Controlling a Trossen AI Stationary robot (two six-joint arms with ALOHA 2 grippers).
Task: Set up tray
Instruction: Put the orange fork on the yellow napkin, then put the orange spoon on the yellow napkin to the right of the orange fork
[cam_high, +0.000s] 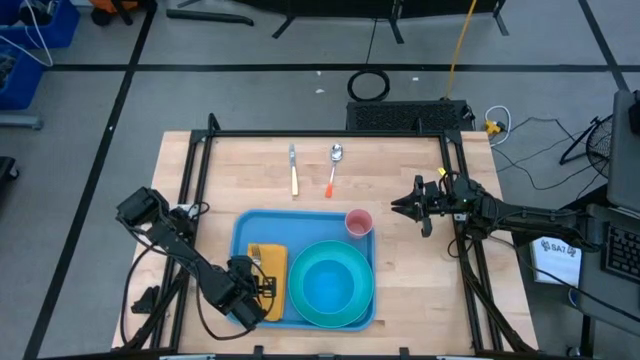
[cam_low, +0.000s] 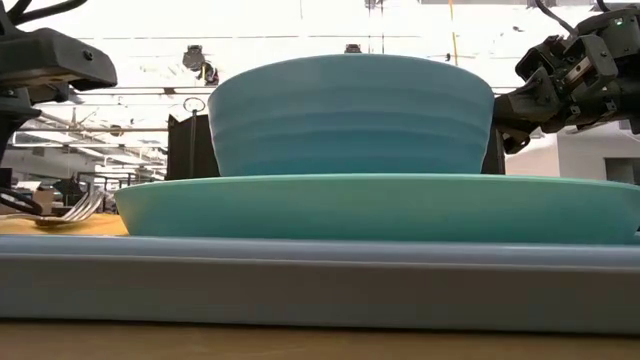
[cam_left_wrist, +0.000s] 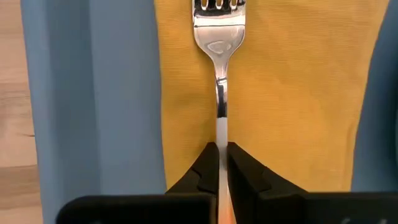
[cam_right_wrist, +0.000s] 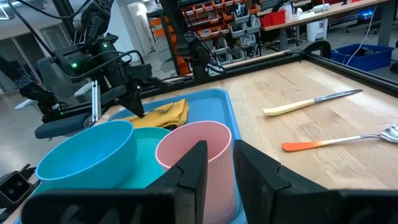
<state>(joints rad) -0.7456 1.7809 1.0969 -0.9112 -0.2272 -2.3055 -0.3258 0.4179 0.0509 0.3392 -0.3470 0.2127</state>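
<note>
The sky-blue tray (cam_high: 243, 232) lies on the wooden table. On it are a yellow napkin (cam_high: 272, 290), a teal plate (cam_high: 352, 310) with a blue bowl (cam_high: 330, 283) in it, and a pink cup (cam_high: 358, 222) at the tray's far right corner. My left gripper (cam_high: 262, 286) is over the napkin, shut on a fork (cam_left_wrist: 219, 37) whose tines point toward the far edge. My right gripper (cam_high: 397, 207) hovers right of the cup, its fingers a narrow gap apart (cam_right_wrist: 220, 163), touching nothing. My left gripper pinches the fork's handle (cam_left_wrist: 221, 127) between its two fingers (cam_left_wrist: 202, 167), which come from above, one on each side of the handle. The orange end of the handle (cam_left_wrist: 222, 210) runs back between them. The fork lies level over the napkin (cam_left_wrist: 292, 93); I cannot tell whether it rests on it.
A knife (cam_high: 293, 170) with a pale handle and a spoon (cam_high: 332, 168) with an orange handle lie on bare wood beyond the tray's far edge. A black frame (cam_high: 330, 133) runs around the table. Bare wood shows right of the tray.
</note>
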